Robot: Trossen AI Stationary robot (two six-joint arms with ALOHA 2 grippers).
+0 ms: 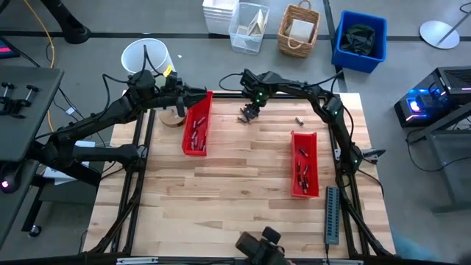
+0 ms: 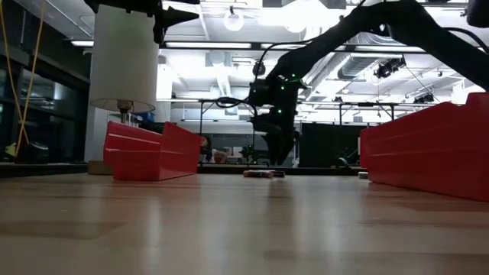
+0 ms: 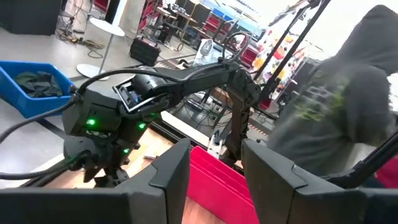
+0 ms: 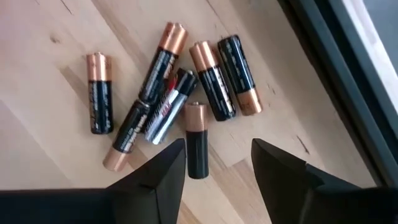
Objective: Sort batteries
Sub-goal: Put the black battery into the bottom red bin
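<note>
Two red trays stand on the table (image 1: 221, 213). The left tray (image 1: 196, 124) lies near the far left edge and holds several batteries. The right tray (image 1: 304, 163) lies near the right edge and also holds a few batteries; their count cannot be read in either tray.

A loose pile of batteries (image 4: 171, 106) lies on the bare wood at the far middle, between the trays. The pile contains seven cells, black with copper ends, one with a silver-and-red label; several overlap. One more battery (image 1: 299, 120) lies alone, just beyond the right tray.

The right gripper (image 4: 214, 165) hangs directly over the pile, jaws open and holding nothing; one cell lies beside a fingertip. The left gripper (image 3: 211, 171) sits above the left tray's far end, jaws open and empty.

In the left wrist view, a person in a grey hood (image 3: 336, 106) is partly cut off.
</note>
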